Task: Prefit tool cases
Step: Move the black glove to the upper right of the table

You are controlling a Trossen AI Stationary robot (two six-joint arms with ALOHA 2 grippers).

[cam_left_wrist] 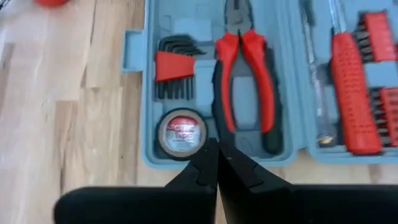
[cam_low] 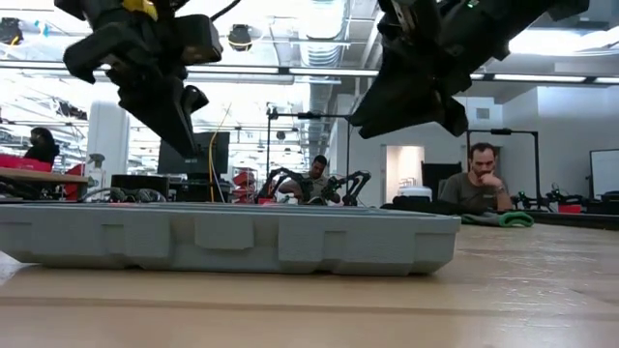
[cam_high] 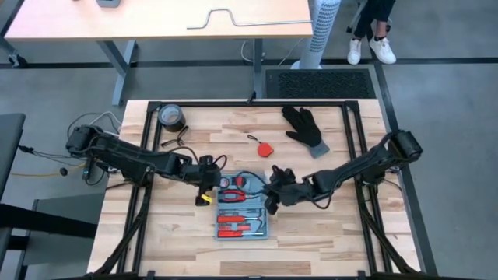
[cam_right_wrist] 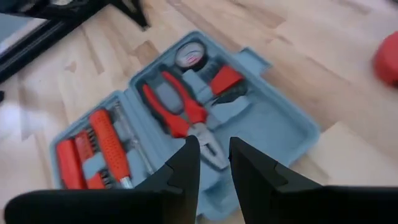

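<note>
Tool case is lying open at lower centre of the high view, between both grippers. Above it, a glove, tape roll and small red object are sitting. Left gripper is hovering, fingers pressed together, over red pliers; right gripper, slightly spread. The tape label inside is unreadable.

You look down on a grey floor around the butcher-block tabletop. A second, pale desk stands beyond it, with a black ribbed mat beside its legs. Across the room, ceiling strip lights glow, and people sit at far benches.
</note>
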